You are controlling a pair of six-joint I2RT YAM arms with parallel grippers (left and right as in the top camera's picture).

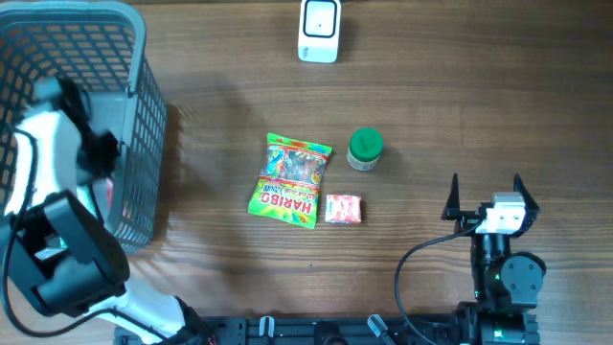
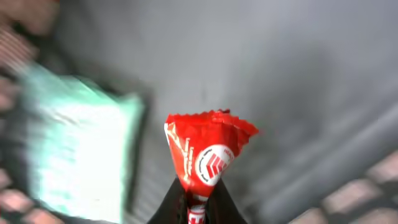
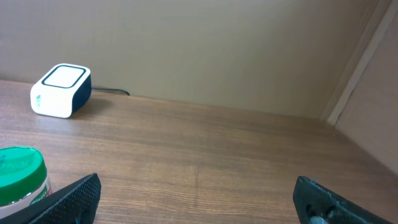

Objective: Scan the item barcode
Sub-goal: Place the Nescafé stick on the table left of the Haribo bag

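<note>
Red packet sat clamped in the left jaws, inside the grey basket at the table's left edge. Right jaws stood spread wide, empty, near the right front corner.

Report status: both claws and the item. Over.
Left claw shut on red packet, down in grey basket. Right claw open, empty. Scanner uncovered; basket wall to clear first.
</note>
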